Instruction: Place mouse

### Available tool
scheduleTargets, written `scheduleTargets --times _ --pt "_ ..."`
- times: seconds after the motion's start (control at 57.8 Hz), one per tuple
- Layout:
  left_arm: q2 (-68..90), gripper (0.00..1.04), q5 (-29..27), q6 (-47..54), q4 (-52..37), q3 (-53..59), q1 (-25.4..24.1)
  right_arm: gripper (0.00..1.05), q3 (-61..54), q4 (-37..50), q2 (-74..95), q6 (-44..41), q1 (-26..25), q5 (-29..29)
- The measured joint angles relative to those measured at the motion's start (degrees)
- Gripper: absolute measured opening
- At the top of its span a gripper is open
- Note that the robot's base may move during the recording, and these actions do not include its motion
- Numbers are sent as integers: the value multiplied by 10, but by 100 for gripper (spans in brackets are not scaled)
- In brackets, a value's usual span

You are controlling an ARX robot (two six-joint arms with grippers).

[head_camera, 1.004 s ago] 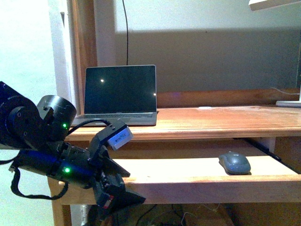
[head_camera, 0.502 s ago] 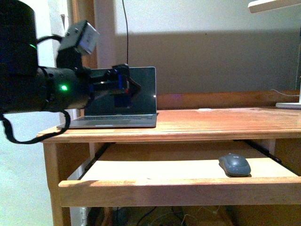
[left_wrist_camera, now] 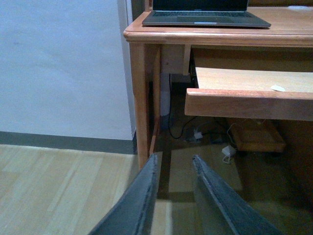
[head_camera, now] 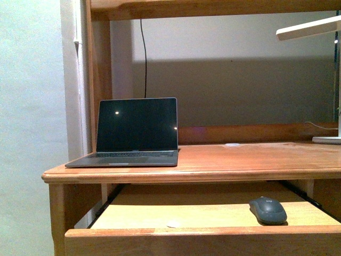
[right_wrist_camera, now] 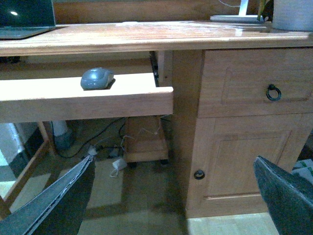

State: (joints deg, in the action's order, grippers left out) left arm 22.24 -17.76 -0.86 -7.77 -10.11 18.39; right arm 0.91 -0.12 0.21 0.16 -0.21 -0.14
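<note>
The dark grey mouse (head_camera: 268, 210) rests on the right part of the wooden pull-out tray (head_camera: 202, 232) under the desktop, and nothing touches it. The right wrist view shows the mouse (right_wrist_camera: 97, 78) on that tray (right_wrist_camera: 88, 100), far ahead of my right gripper (right_wrist_camera: 173, 161). That gripper is open, well above the floor, with nothing between its fingers. My left gripper (left_wrist_camera: 174, 157) is partly open and empty, over the floor in front of the desk's left leg (left_wrist_camera: 139, 98). Neither arm appears in the front view.
An open laptop (head_camera: 136, 130) stands on the desktop at the left. A small flat white disc (head_camera: 173, 224) lies near the tray's front edge. A lamp base (head_camera: 326, 140) sits at the far right. A drawer (right_wrist_camera: 254, 81) and cabinet door (right_wrist_camera: 249, 161) are beside the tray. Cables (left_wrist_camera: 227, 149) lie under the desk.
My left arm, low at the left a second ago and then raised across the laptop, has left the front view. The mouse has stayed in place on the tray.
</note>
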Motion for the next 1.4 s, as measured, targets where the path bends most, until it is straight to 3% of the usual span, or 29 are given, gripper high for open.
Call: scheduleTargets --times 0.121,0.346,0.415,0.467,0.848,1.108,1.195,1.229,1.333,1.402 --pt "-76 3 39 0 10 21 -39 97 0 0 0 0 0 0" --pt "-167 3 81 2 77 44 -83 97 0 0 0 0 0 -1" --pt "-180 3 163 3 82 53 -146 97 0 0 0 0 0 0" --pt "-184 3 170 3 82 59 -176 97 0 0 0 0 0 1" --pt "-220 3 177 4 80 94 -181 97 0 0 0 0 0 0" --pt "-220 48 177 4 80 94 -181 97 0 0 0 0 0 -1" --pt "-220 62 177 4 80 94 -181 97 11 -39 21 20 -7 -83" --pt "-220 69 177 4 80 94 -181 97 14 -42 41 22 15 -88" --pt "-220 92 177 4 80 94 -181 97 35 -11 123 21 119 -20" --pt "-220 99 177 4 80 94 -181 97 56 14 166 20 171 13"
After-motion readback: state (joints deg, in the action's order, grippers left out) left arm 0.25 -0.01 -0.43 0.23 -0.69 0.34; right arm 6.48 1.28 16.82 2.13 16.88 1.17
